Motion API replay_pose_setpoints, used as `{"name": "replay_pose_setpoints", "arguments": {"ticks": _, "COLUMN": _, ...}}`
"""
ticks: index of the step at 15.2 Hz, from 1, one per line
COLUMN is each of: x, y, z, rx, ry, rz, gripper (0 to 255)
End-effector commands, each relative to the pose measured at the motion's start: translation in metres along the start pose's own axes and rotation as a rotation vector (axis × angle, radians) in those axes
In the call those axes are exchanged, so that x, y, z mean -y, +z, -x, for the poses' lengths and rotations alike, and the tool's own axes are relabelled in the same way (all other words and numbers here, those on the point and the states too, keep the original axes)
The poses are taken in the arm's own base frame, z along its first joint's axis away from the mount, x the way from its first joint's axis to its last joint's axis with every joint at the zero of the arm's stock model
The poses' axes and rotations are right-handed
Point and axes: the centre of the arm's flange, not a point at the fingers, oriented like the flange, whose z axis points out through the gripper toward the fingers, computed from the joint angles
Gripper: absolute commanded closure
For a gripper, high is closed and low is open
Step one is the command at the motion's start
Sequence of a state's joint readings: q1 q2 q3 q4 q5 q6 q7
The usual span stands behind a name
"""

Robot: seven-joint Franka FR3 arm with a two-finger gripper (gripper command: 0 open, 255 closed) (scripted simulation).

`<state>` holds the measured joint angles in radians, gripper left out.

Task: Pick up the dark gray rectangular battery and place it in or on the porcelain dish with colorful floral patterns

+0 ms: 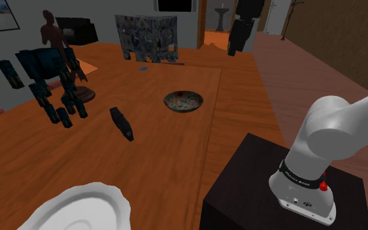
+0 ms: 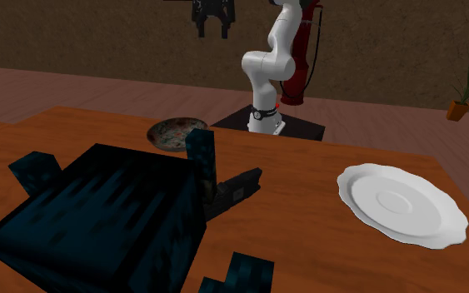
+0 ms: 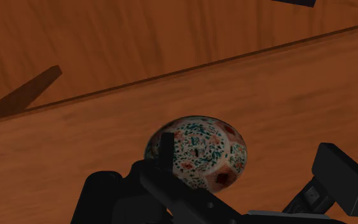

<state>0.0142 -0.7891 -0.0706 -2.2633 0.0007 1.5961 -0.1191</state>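
black fingers (image 3: 346, 178): spread, empty | dark gray rectangular battery (image 1: 121, 123): flat, mid orange wooden desk (image 1: 163, 170) | round floral-patterned dish (image 1: 183, 101): near desk edge beside dark stand (image 1: 254, 183)

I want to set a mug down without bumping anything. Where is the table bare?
The wooden table is bare between the colourfully patterned round dish and the white scalloped plate, along the edge nearest the dark box stand. It is crowded around the dark blue blocky figure, the dark rectangular battery lying close by.
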Motion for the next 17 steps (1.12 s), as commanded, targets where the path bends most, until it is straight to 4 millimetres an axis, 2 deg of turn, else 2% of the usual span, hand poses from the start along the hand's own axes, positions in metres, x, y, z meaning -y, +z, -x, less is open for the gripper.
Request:
{"name": "replay_pose_setpoints", "arguments": {"ticks": 1, "x": 0.000, "y": 0.000, "z": 0.000, "rx": 0.000, "ry": 0.000, "rz": 0.000, "gripper": 0}}
{"name": "replay_pose_setpoints", "arguments": {"ticks": 17, "x": 0.139, "y": 0.110, "z": -0.125, "rx": 0.037, "ry": 0.139, "rz": 0.025, "gripper": 0}}
